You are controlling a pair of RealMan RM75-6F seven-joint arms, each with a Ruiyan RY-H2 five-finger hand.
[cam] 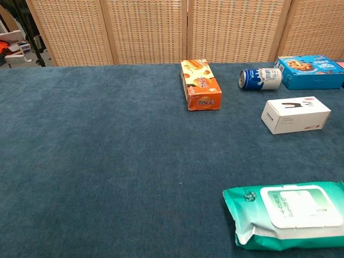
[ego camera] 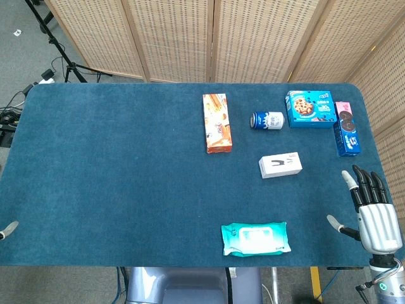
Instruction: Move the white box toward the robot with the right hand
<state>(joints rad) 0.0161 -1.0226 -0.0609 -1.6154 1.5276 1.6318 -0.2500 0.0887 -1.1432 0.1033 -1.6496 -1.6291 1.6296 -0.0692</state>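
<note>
With its fingers spread apart and empty, the right hand might nudge the small white rectangular cardboard box askew.

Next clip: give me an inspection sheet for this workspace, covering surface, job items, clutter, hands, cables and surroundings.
Surface: blue carpeted table, flat.
Job's things: white box lying flat right of centre, untouched, nothing on it.
Clutter: orange box at centre back; can on its side; blue cookie box; dark blue and pink cookie pack near the right edge; wipes pack at the near edge.
Hands: right hand open, over the table's near right corner, apart from the white box; left hand, only a tip shows at the left edge.
Cables: cables on the floor, far left.
Surroundings: woven folding screens behind; a tripod.
</note>
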